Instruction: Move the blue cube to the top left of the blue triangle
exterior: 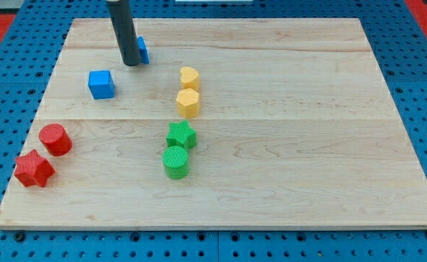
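My tip [132,64]: rod end down on the wooden board [286,175], gripping nothing, touching the blue triangle [142,50] half hidden behind it.
Blue cube [101,84]: near my tip, toward the view's lower left, apart from it.
Containers: I can't make out any.

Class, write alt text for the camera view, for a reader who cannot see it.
My tip rests at the view's top left, in front of the blue triangle, with the blue cube below-left of it. Yellow blocks and green blocks sit mid-board; red blocks at left.
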